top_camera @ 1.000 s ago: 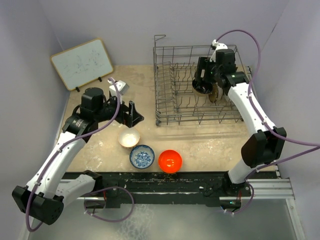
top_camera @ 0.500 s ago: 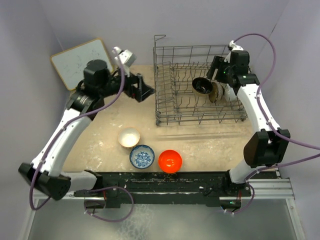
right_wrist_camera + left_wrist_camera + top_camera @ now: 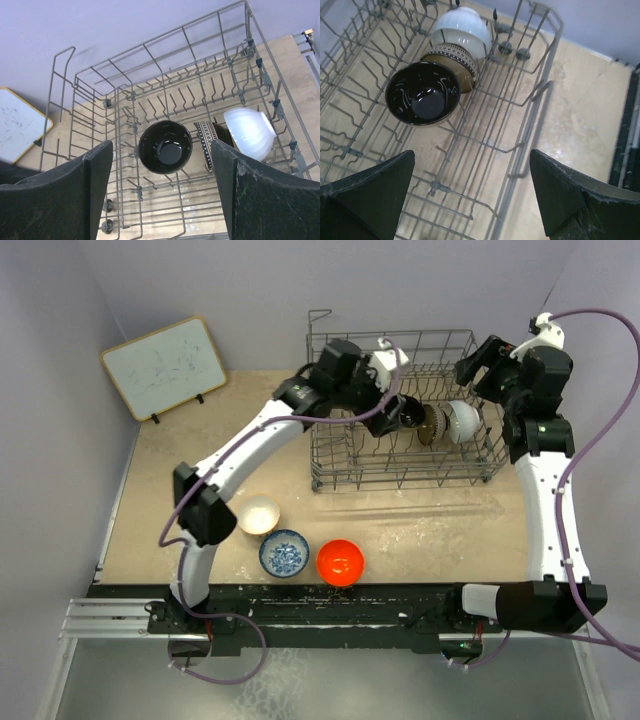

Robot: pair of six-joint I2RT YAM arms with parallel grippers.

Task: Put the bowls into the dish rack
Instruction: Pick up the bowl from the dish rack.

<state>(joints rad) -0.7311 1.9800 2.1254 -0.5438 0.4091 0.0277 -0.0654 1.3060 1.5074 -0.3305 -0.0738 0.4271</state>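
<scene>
The grey wire dish rack [image 3: 318,390] stands at the back right. In it, on edge in a row, are the glossy black bowl [image 3: 408,415], the brown-rimmed bowl [image 3: 432,425] and the white bowl [image 3: 463,420]. The cream bowl [image 3: 258,514], blue-and-white bowl [image 3: 284,553] and orange-red bowl [image 3: 340,561] sit on the table near the front. My left gripper [image 3: 385,412] is open and empty above the rack, just left of the black bowl [image 3: 422,94]. My right gripper [image 3: 478,365] is open and empty above the rack's back right, looking down on the black bowl [image 3: 165,146].
A white board [image 3: 165,365] leans against the back left wall. The rack's loop handle [image 3: 318,315] rises at its back left corner. Upright tines [image 3: 470,145] fill the rack floor. Walls close in on both sides.
My left arm has swung from the left of the table to over the rack. My right gripper has drawn back up and right from the bowls, and the white bowl now shows.
</scene>
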